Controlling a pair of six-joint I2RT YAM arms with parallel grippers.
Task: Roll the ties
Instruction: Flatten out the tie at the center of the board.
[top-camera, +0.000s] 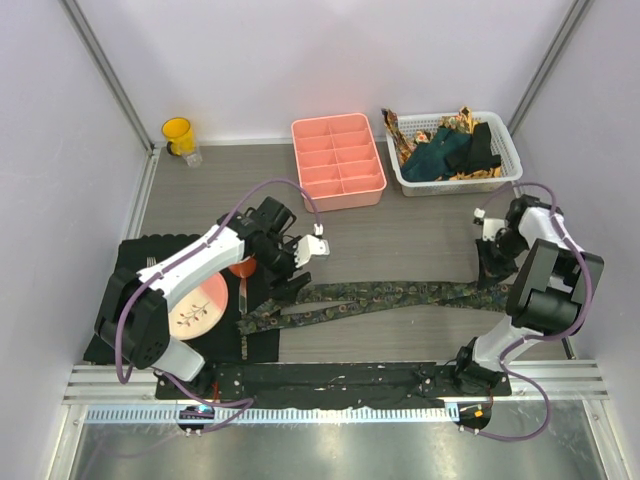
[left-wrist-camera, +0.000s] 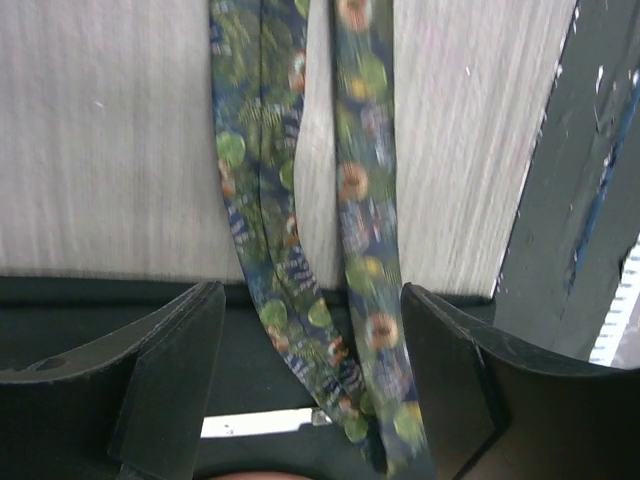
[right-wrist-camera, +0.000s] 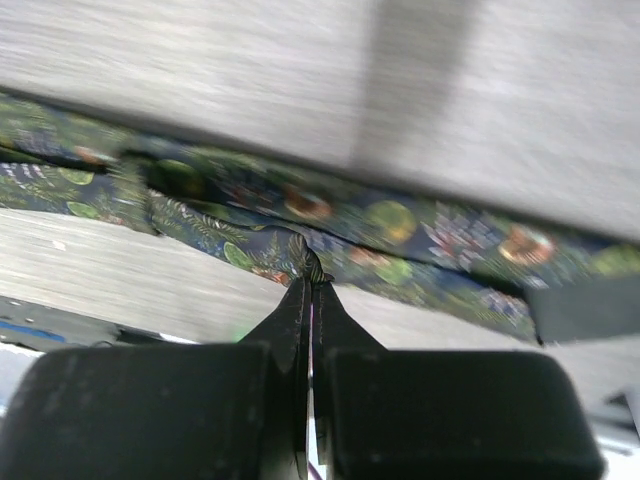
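Note:
A dark tie (top-camera: 400, 296) with a small multicoloured pattern lies doubled across the table, from the black placemat (top-camera: 130, 270) on the left to the right arm. My left gripper (top-camera: 288, 278) is open and hovers over its left end. In the left wrist view both strands of the tie (left-wrist-camera: 365, 200) run between the spread fingers (left-wrist-camera: 180, 350) of the left gripper (left-wrist-camera: 312, 300). My right gripper (top-camera: 490, 268) is shut on the tie's right end. In the right wrist view the right gripper (right-wrist-camera: 312, 280) pinches a fold of the tie (right-wrist-camera: 400, 225). Teal, black and gold-brown ties (top-camera: 450, 150) are heaped in a white basket (top-camera: 508, 170).
A pink compartment tray (top-camera: 337, 162) stands at the back centre and a yellow cup (top-camera: 178, 136) at the back left. On the placemat are a pink plate (top-camera: 197, 312), an orange bowl (top-camera: 243, 267) and a knife (left-wrist-camera: 260, 423). A dark strip (top-camera: 350, 380) runs along the near edge.

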